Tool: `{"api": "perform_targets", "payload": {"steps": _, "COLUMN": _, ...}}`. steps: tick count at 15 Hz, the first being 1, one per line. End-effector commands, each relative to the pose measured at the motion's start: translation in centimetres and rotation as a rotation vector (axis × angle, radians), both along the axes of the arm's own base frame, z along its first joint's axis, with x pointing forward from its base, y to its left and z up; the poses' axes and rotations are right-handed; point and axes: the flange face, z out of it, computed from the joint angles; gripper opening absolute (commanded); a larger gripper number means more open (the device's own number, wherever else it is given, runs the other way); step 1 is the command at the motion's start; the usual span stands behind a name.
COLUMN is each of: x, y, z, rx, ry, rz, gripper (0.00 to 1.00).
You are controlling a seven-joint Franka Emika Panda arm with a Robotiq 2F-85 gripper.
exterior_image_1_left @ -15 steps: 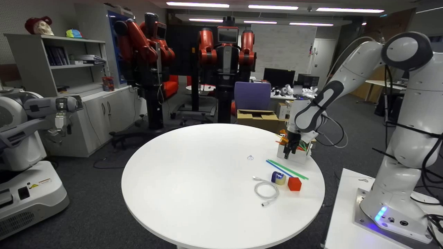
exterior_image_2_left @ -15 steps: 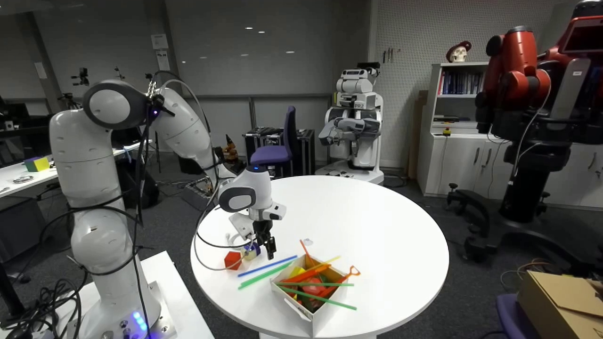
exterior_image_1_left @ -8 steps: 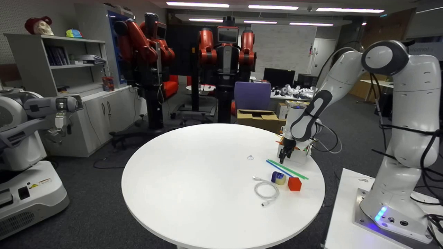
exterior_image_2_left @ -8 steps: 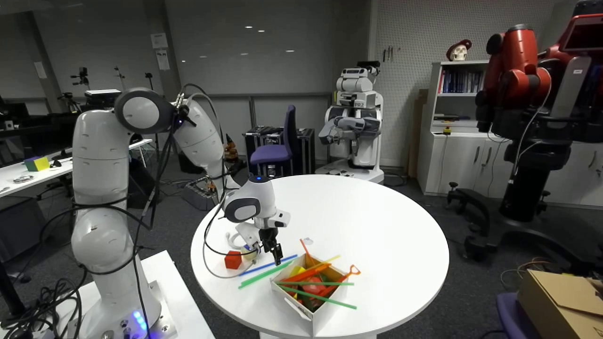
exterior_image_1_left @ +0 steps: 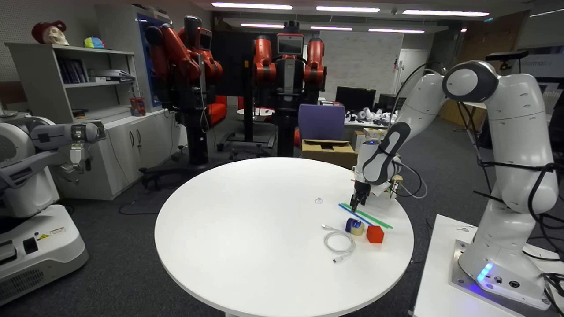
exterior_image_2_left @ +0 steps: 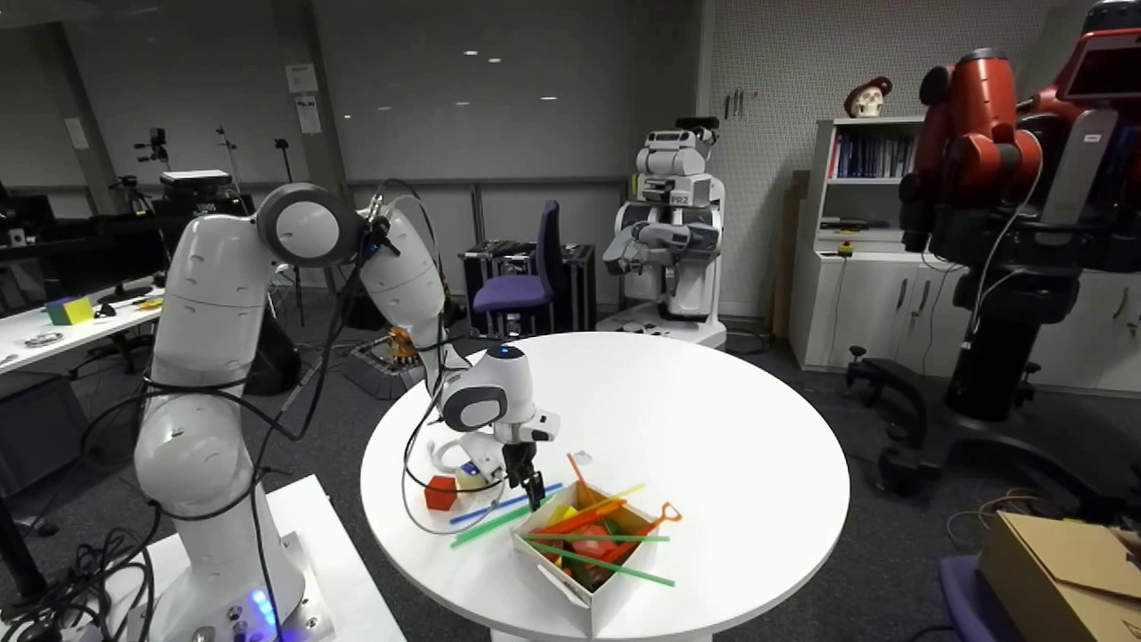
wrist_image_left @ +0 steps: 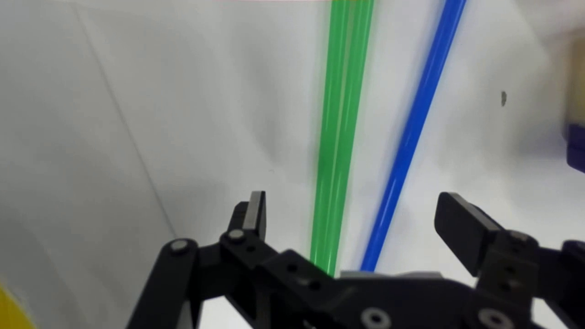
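White tabletop (exterior_image_2_left: pixel 686 428), round; items listed left to right as they stand in an exterior view. Red cube (exterior_image_2_left: pixel 440 493): sits near the left edge. White cable (exterior_image_1_left: pixel 325 241): coiled, near the cube. Blue-and-cream piece (exterior_image_1_left: pixel 354 226): just beside the cube; pale marks on it are too small to read. Two green rods (wrist_image_left: pixel 329 151) and a blue rod (wrist_image_left: pixel 412 132): lie on the tabletop, slanting inward from the near-left edge. Gripper (wrist_image_left: pixel 352 205): hangs over these rods, beside an open white box (exterior_image_2_left: pixel 615 606). Its jaws stand wide apart with nothing gripped; in the wrist view all three rods lie between them, the green pair on the left, the blue on the right. Contact between the jaws and the tabletop cannot be determined. Clear piece (exterior_image_2_left: pixel 582 457): flat, nearer the middle of the tabletop. Box placement: at the near edge, holding orange and yellow objects (exterior_image_2_left: pixel 579 521), with two green sticks (exterior_image_2_left: pixel 637 539) laid across its rim. Pale robot (exterior_image_2_left: pixel 675 218): stands past the far edge, lettered "PR2". Red robot (exterior_image_2_left: pixel 980 147): stands beyond the right edge. Background sign (exterior_image_1_left: pixel 538 62) in an exterior view: lettering partly cut off, not reliably legible.
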Motion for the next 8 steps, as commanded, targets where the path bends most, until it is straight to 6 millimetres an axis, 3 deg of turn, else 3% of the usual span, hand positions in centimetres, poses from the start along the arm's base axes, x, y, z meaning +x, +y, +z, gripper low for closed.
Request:
{"api": "perform_targets", "payload": {"steps": 1, "x": 0.8, "y": -0.5, "z": -0.8, "rx": 0.017, "ry": 0.014, "rz": -0.014, "gripper": 1.00}}
{"api": "perform_targets", "payload": {"steps": 5, "x": 1.0, "y": -0.6, "z": -1.5, "rx": 0.028, "ry": 0.028, "rz": -0.021, "gripper": 0.99}}
{"api": "perform_targets", "payload": {"steps": 8, "x": 1.1, "y": -0.7, "z": -1.8, "rx": 0.030, "ry": 0.030, "rz": -0.020, "gripper": 0.76}}
